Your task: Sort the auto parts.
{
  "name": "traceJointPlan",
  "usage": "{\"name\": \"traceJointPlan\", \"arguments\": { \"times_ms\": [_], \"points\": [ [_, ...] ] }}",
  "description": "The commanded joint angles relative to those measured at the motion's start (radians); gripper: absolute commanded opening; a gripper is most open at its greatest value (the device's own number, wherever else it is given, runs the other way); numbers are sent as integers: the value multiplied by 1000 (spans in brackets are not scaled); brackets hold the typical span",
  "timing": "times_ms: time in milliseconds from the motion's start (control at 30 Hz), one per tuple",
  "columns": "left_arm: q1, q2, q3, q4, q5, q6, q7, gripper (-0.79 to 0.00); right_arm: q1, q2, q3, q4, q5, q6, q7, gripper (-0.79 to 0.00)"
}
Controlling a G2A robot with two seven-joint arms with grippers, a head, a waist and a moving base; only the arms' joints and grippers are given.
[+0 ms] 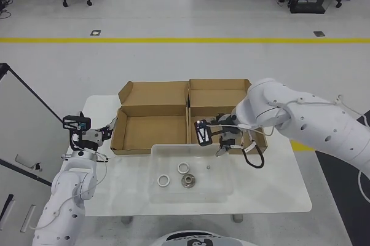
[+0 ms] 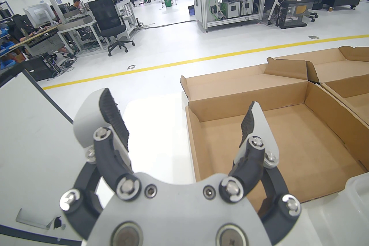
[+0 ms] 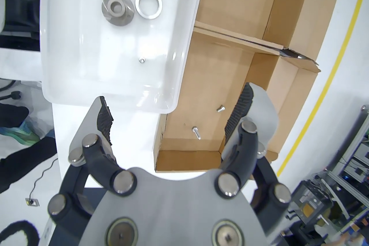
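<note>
Clear tray (image 1: pixel 153 178) sits on the counter (image 1: pixel 283 184) at the middle of its near edge. Four loose parts lie on the tray floor. A metal ring (image 1: pixel 163 181) lies toward the tray's left side, apart from the rest. A flanged disc (image 1: pixel 188 180) with a raised hub lies near the tray's middle. A second ring (image 1: pixel 183 167) lies just beside the disc on its far side; contact cannot be told. A small screw (image 1: pixel 208 165) lies alone, closer to the tray's far wall and to the right of the second ring.

Right gripper (image 3: pixel 175 97) hangs above the spot where the tray's far right corner meets the right box's near wall. Its jaws are spread wide with nothing between them.

Left gripper (image 2: pixel 179 100) is over the counter's left edge, just beside the left box's left wall and well apart from the tray's parts. Its jaws are also spread, holding nothing.

Behind the tray two open cardboard boxes stand side by side, walls touching, lids folded back toward the counter's far edge. The tray's far wall sits against their near walls. The left box (image 1: pixel 151 132) shows a bare brown floor. In the right box (image 3: pixel 201 80) a bolt (image 3: pixel 196 132) and a second bolt (image 3: pixel 220 108) lie on the floor near the right wall, close together but not touching.
</note>
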Motion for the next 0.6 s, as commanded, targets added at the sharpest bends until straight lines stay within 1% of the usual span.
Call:
{"name": "traceJointPlan", "arguments": {
  "times_ms": [0,100,167,267,333,433,567],
  "points": [
    [0,0,0,0,0,0,0,0,-9,-5,4,-10,25,64,5,0],
    [0,0,0,0,0,0,0,0,-24,-18,1,-18,79,178,56,0],
    [0,0,0,0,0,0,0,0,-31,-29,0,-25,121,234,84,0],
    [0,0,0,0,0,0,0,0,-36,-47,-11,-32,155,352,179,0],
    [0,0,0,0,0,0,0,0,-38,-61,-16,-35,170,405,223,0],
    [0,0,0,0,0,0,0,0,-43,-80,-20,-29,175,444,258,0],
    [0,0,0,0,0,0,0,0,-54,-98,-20,-23,167,453,272,0]
  ]
}}
